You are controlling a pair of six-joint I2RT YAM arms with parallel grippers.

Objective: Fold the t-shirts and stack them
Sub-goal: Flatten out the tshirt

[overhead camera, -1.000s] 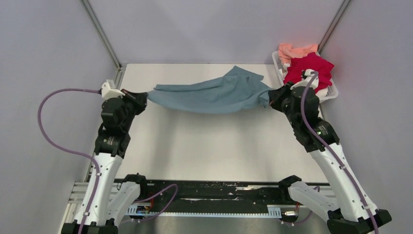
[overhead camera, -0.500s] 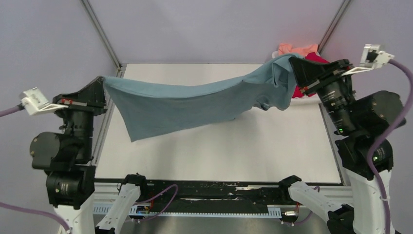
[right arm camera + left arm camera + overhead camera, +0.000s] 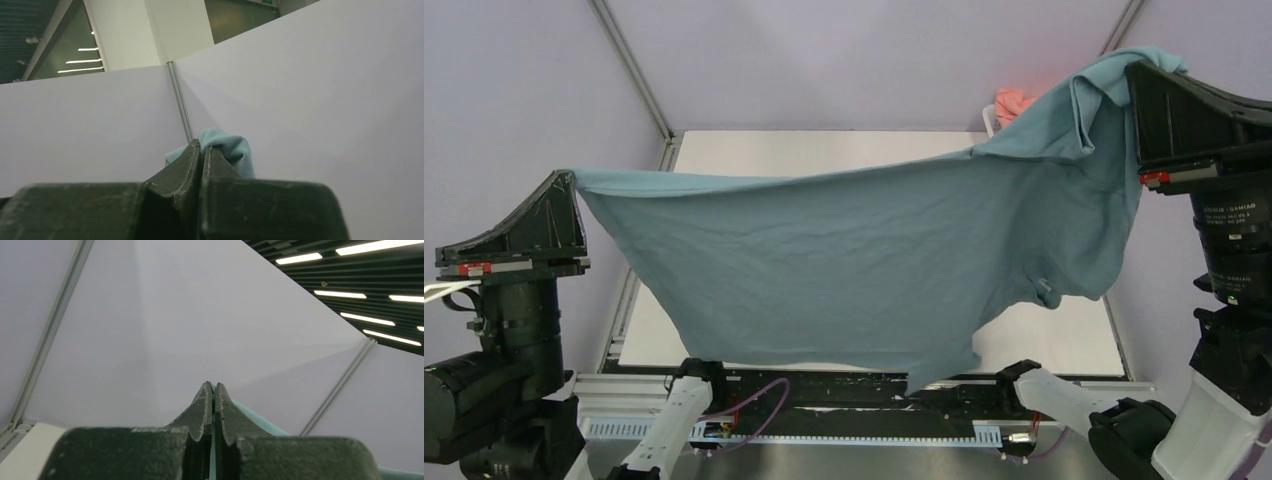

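Spreads the teal-blue t-shirt (image 3: 854, 270) wide in the air above the tabletop (image 3: 824, 150), running from 9 o'clock to 2 o'clock in the overhead view, with the loose hem sagging toward 6 o'clock. Pinches one top corner in the left tool (image 3: 211, 390), clamped narrow on a thin edge of cloth. Grips the other corner in the right tool (image 3: 201, 146), likewise closed tight, on a bunched fold. Shows a salmon-pink t-shirt (image 3: 1014, 102) peeking out at 1 o'clock behind the raised cloth. Looks like the spreading step before laying flat for the fold. To do it well: level the two tools first, since the 2 o'clock side rides higher. Then lower both together, keep the top edge taut, and touch the hem down on the tabletop, clear of the near rail (image 3: 844, 405) at 6 o'clock. Let go only once flat.
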